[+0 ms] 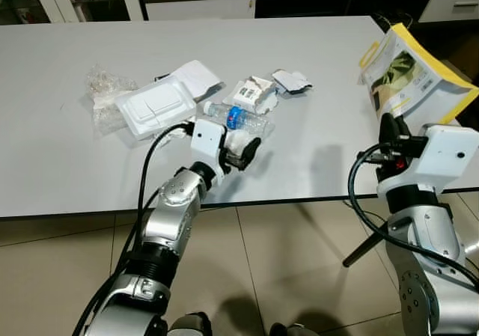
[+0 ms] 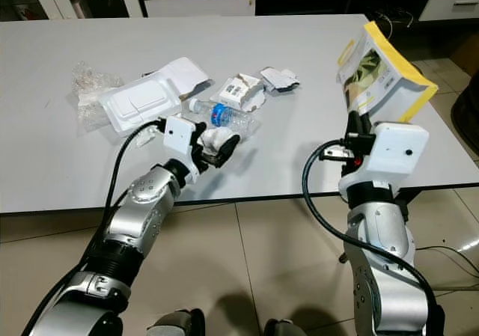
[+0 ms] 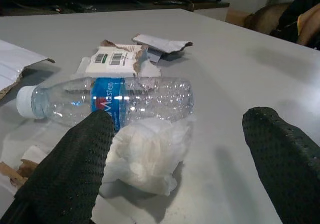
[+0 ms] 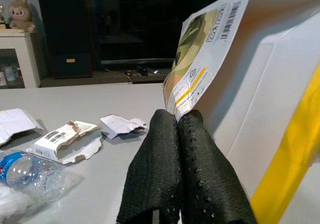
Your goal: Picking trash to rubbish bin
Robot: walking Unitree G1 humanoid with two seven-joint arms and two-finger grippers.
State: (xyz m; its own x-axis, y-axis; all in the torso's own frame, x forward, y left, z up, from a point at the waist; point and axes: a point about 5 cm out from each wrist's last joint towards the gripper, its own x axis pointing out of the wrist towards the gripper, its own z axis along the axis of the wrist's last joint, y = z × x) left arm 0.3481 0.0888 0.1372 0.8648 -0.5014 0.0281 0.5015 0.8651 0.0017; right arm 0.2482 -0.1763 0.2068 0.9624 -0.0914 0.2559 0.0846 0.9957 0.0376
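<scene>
Trash lies in a heap on the grey table point(image 1: 337, 149). My left gripper point(image 1: 243, 153) is open low over the table, its fingers point(image 3: 75, 169) on either side of a crumpled white tissue point(image 3: 145, 154). Just behind the tissue lies a clear plastic bottle point(image 1: 236, 117) with a blue label, on its side. My right gripper point(image 1: 391, 130) is at the table's right end, shut on the lower flap of a tilted yellow-and-white carton point(image 1: 412, 74). In the right wrist view the fingertips point(image 4: 177, 129) pinch the carton's edge point(image 4: 260, 94).
A white foam tray point(image 1: 153, 108), clear plastic wrap point(image 1: 105, 89), a white envelope point(image 1: 196, 75), a torn small box point(image 1: 251, 93) and a paper scrap point(image 1: 292, 81) lie to the left of and behind the bottle. The table's front edge point(image 1: 299, 196) runs above tiled floor. Cabinets stand beyond.
</scene>
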